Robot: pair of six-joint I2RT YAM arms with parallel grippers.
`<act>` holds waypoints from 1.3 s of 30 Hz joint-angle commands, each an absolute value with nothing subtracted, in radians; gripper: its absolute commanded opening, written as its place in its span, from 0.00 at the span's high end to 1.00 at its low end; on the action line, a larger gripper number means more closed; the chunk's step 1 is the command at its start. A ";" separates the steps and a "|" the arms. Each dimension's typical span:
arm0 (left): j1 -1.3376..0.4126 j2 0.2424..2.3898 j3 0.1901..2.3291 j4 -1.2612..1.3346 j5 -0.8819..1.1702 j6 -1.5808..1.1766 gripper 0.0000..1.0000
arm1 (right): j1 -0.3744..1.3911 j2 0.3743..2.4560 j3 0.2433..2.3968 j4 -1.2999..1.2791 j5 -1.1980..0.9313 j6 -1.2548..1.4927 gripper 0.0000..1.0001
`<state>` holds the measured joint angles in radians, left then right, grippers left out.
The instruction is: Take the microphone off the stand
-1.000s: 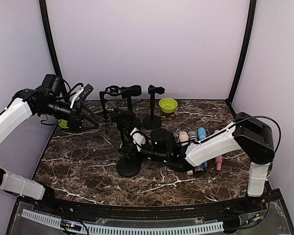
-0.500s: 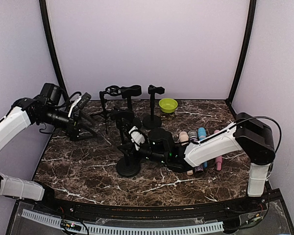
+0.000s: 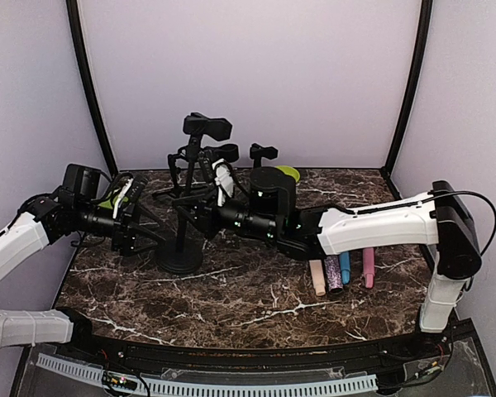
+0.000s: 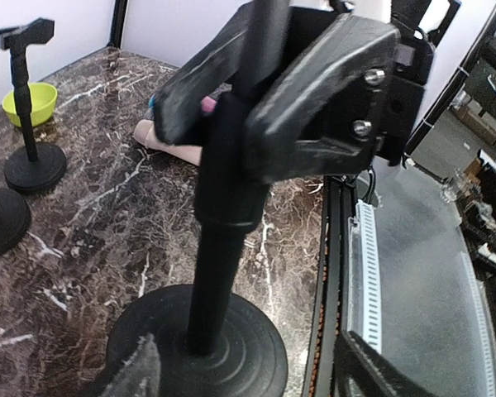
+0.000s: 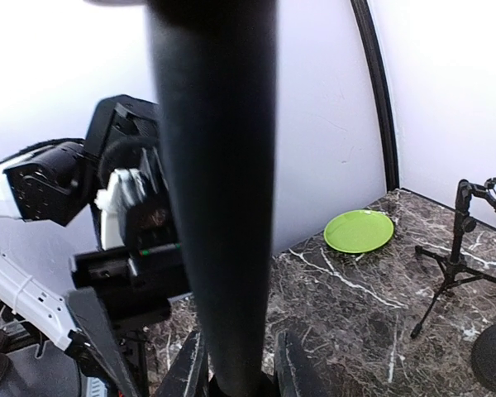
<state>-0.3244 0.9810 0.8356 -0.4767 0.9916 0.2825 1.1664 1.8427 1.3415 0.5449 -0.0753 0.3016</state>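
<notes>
A black microphone stand has a round base (image 3: 179, 260) and a pole (image 3: 190, 194). Its top carries a black elongated head (image 3: 207, 126); I cannot tell clip from microphone there. My right gripper (image 3: 200, 215) is shut on the pole at mid height. In the right wrist view the pole (image 5: 219, 207) fills the space between the fingers (image 5: 192, 368). My left gripper (image 3: 145, 230) is open just left of the base. In the left wrist view the pole (image 4: 223, 215) and base (image 4: 256, 351) stand ahead of its spread fingers (image 4: 140, 372).
Several coloured microphones (image 3: 339, 271) lie on the marble at the right. Two more black stands (image 3: 221, 155) (image 3: 263, 152) and a small tripod (image 3: 175, 165) stand at the back. A green bowl (image 3: 288, 174) is behind the right arm, and a green plate (image 5: 360, 231) lies at the left.
The right gripper has carried the stand left and toward the back, and it now stands taller in view. The left gripper has dropped lower and closer to the stand's base.
</notes>
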 commanded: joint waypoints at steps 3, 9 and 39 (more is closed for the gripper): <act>-0.347 1.024 0.814 -0.359 1.043 0.195 0.39 | 1.190 1.846 1.439 0.628 -0.154 0.424 1.00; -0.348 1.045 0.824 -0.335 1.121 0.187 0.56 | 1.196 1.857 1.463 0.630 -0.169 0.440 1.00; -0.346 1.060 0.882 -0.288 1.103 0.205 1.00 | 1.213 1.838 1.542 0.212 0.028 0.600 0.54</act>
<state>-0.3477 1.0664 0.8303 -0.3313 1.0847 0.1902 1.2015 1.8549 1.4761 0.3080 -0.0093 0.5819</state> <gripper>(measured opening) 0.162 0.481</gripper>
